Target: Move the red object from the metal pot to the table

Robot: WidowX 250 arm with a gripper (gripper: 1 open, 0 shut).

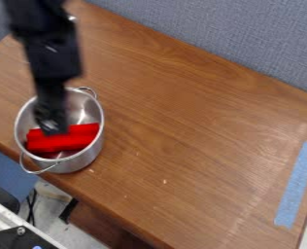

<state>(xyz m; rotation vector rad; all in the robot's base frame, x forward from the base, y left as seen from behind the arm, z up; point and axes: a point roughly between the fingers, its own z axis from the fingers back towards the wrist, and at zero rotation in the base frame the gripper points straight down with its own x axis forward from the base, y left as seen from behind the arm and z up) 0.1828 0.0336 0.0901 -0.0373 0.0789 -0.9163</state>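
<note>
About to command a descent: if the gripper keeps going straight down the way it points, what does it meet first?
Most likely the red object lying in the metal pot; the open gripper hangs right over it, though depth is unclear.

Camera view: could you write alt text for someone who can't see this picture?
A black robot gripper, jaws open, reaches straight down into a shiny metal pot over the red object lying inside; whether it touches it is unclear. The pot sits near the left corner of a brown wooden table, with a strip of light blue tape near the right edge.
</note>
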